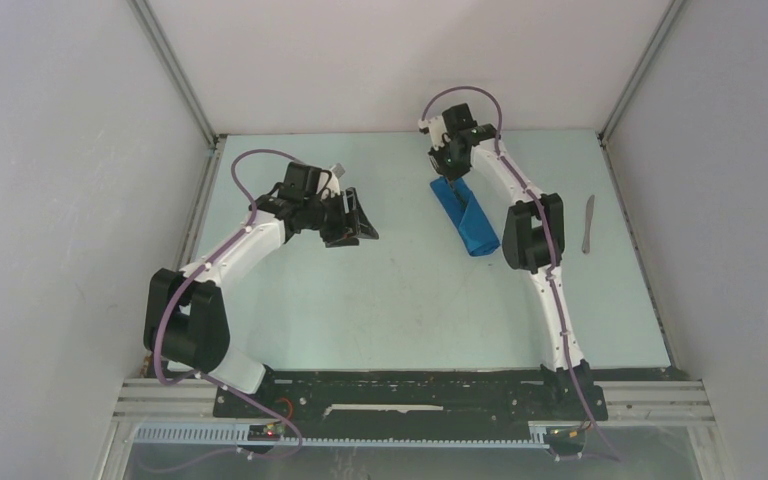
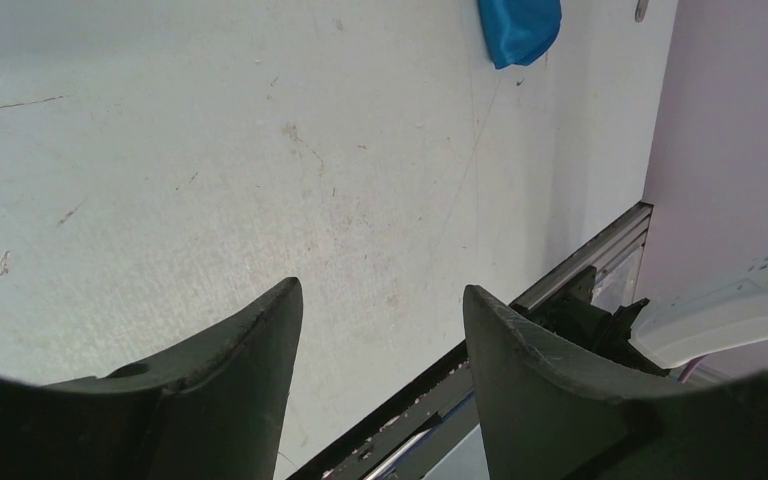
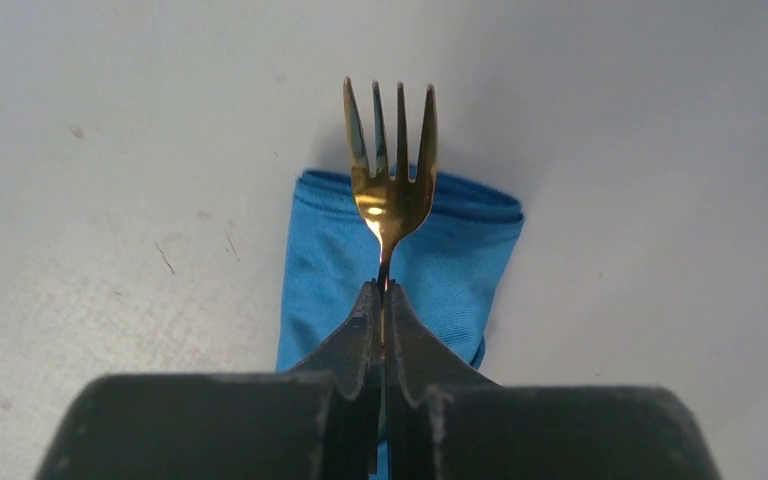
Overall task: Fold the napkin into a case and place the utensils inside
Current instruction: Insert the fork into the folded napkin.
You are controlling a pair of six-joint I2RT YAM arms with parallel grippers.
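The napkin [image 1: 470,222], a bright blue cloth folded into a narrow case, lies slanted on the table right of centre. My right gripper [image 1: 453,165] hangs over its far end. In the right wrist view this gripper [image 3: 383,290] is shut on the neck of a fork [image 3: 390,170], whose tines point away past the folded edge of the napkin [image 3: 450,260]; its handle is hidden between the fingers. The silvery knife [image 1: 587,222] lies alone near the table's right edge. My left gripper [image 1: 353,222] is open over bare table left of the napkin, nothing between its fingers [image 2: 260,340].
The pale table [image 1: 380,300] is enclosed by grey walls at the back and sides. A metal rail [image 1: 410,395] with both arm bases runs along the near edge. The napkin's near end [image 2: 520,28] shows at the top of the left wrist view.
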